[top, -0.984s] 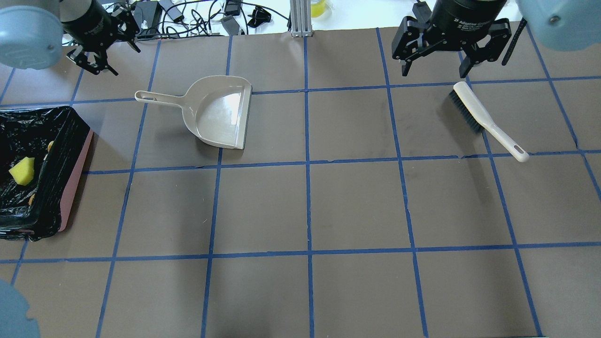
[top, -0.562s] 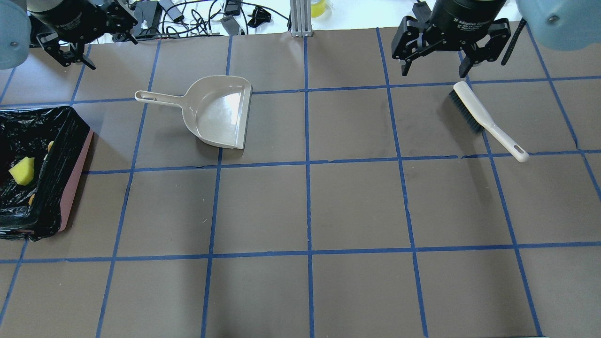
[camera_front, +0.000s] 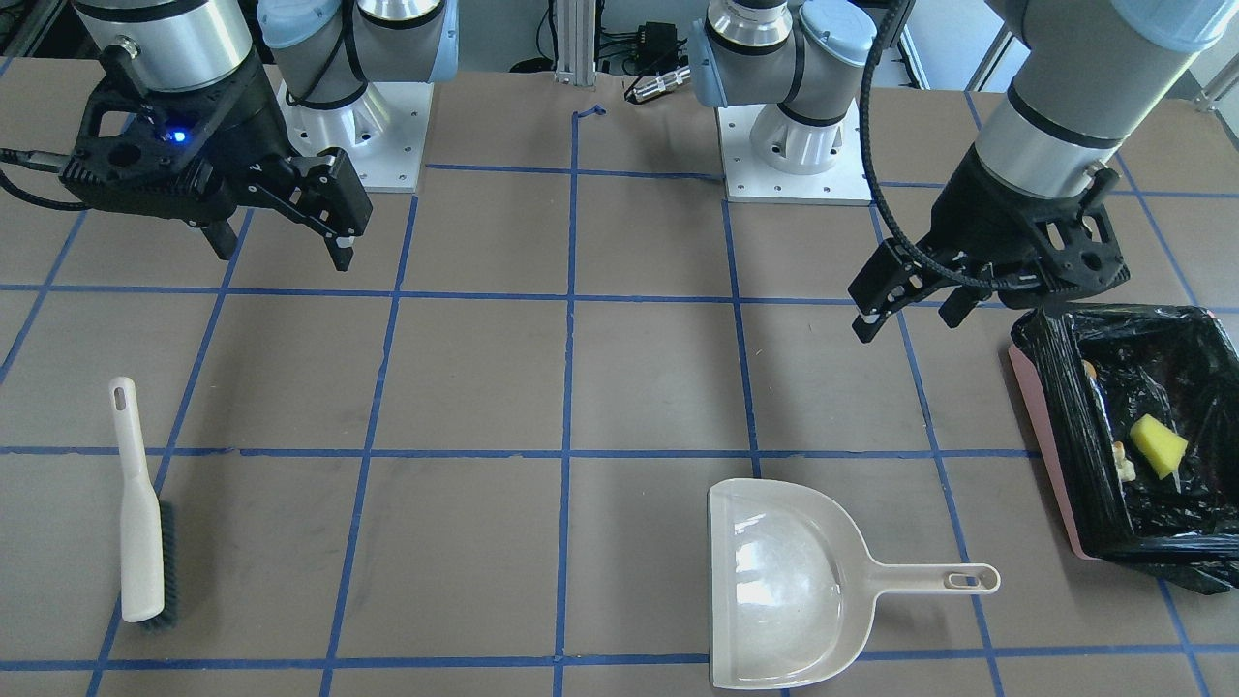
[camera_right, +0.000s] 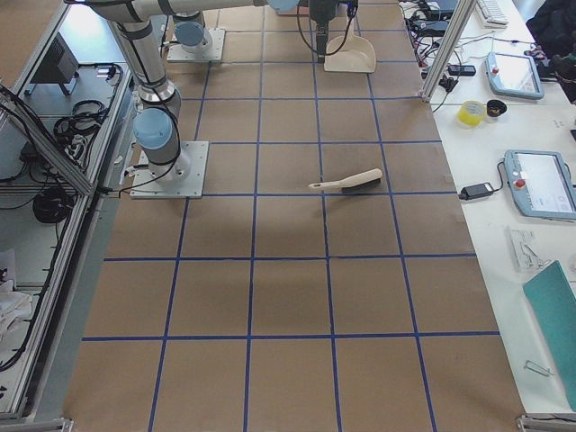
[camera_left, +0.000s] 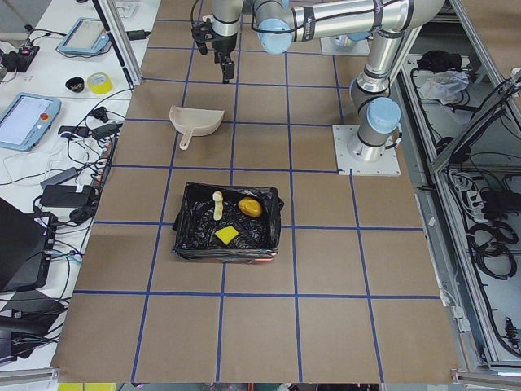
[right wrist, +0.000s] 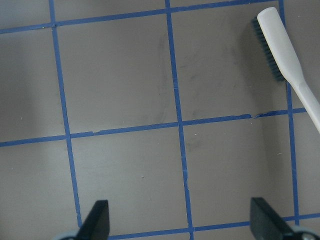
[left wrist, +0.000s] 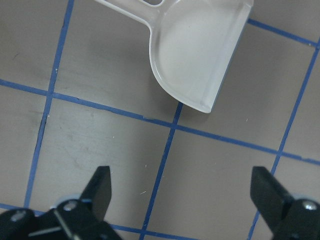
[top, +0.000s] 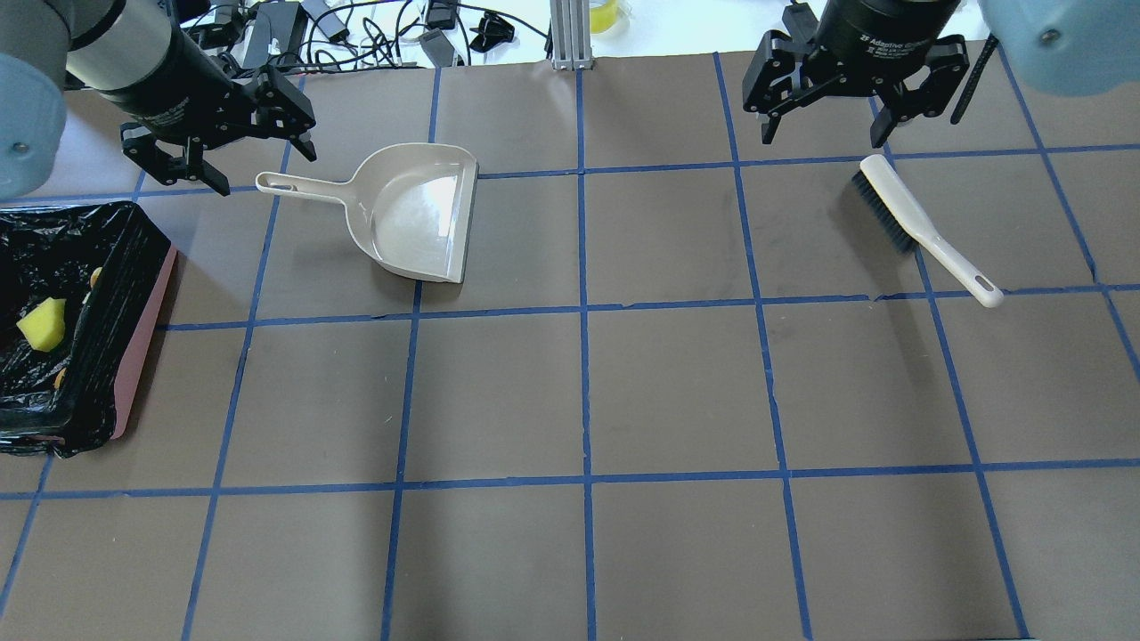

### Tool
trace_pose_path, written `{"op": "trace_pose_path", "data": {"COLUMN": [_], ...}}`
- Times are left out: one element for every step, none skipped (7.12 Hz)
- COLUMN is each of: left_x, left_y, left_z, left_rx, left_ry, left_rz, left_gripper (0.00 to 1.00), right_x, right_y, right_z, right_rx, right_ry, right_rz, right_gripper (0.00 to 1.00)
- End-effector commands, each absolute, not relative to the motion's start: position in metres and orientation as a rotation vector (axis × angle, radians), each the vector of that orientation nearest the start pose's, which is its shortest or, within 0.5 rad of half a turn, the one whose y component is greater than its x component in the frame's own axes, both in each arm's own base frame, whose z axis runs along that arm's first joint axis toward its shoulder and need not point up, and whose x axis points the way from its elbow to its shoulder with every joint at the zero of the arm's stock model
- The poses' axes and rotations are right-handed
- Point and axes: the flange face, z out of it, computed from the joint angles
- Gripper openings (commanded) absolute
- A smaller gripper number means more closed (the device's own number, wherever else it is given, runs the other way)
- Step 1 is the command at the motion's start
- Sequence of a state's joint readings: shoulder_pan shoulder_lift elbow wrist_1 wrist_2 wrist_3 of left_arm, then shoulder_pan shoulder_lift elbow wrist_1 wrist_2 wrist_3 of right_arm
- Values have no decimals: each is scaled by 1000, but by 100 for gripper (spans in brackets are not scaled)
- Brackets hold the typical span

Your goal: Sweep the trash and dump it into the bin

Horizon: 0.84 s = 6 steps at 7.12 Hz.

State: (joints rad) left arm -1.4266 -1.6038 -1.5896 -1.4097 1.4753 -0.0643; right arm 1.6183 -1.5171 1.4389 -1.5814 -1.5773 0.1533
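Observation:
The bin (top: 135,349) is pink with a black bag liner and stands at the table's left edge; it also shows in the front view (camera_front: 1057,418). Inside lie the yellow sponge wedge (top: 41,323), the golden-brown lump (camera_left: 249,208) and the tan pastry (camera_left: 217,205). My left gripper (top: 265,172) is open and empty, hovering high above the table by the beige dustpan's pan. In the left wrist view the left gripper (left wrist: 181,180) looks down on the dustpan (left wrist: 200,50). My right gripper (top: 824,141) is open and empty, high above the table to the left of the brush (top: 899,209).
The dustpan (camera_front: 789,600) lies flat with its mouth toward the table's middle. The beige brush (camera_front: 140,523) with dark bristles lies on its side at the right and shows in the right wrist view (right wrist: 280,45). Cables and devices lie past the far edge (top: 356,36).
My left gripper has swung from the far left corner toward the right and nearer, and now is high above the table by the dustpan's pan. The right gripper, dustpan, brush and bin have not moved.

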Motion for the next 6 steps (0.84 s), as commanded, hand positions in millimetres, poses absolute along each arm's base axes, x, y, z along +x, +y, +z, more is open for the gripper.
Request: {"op": "trace_pose_path", "data": {"left_x": [-64,-66,-70,-78,-79,-79], "left_y": [-502,-497,-493,-487,-486,-488], "left_z": [496,503,506,512,512,509], "left_rx": [-29,-29,-26,-26,-29,-26], "left_ry": [3136,3153,3156,3164,3161,3164], "left_rz": [-48,-29,-30,-48,-33,-24], "left_gripper": [100,100,100,100,100,100], "right_x": [157,157,157,157,157,157], "right_y": [-515,-515,-514,-514,-514,-515], "right_z": [526,525,526,526,526,525], "right_rx": [169,166,167,167,166,164], "right_ry": [3134,3132,3134,3134,3133,3133], "right_rz": [-131,-130,-126,-128,-128,-126], "right_gripper": [100,100,100,100,100,100]}}
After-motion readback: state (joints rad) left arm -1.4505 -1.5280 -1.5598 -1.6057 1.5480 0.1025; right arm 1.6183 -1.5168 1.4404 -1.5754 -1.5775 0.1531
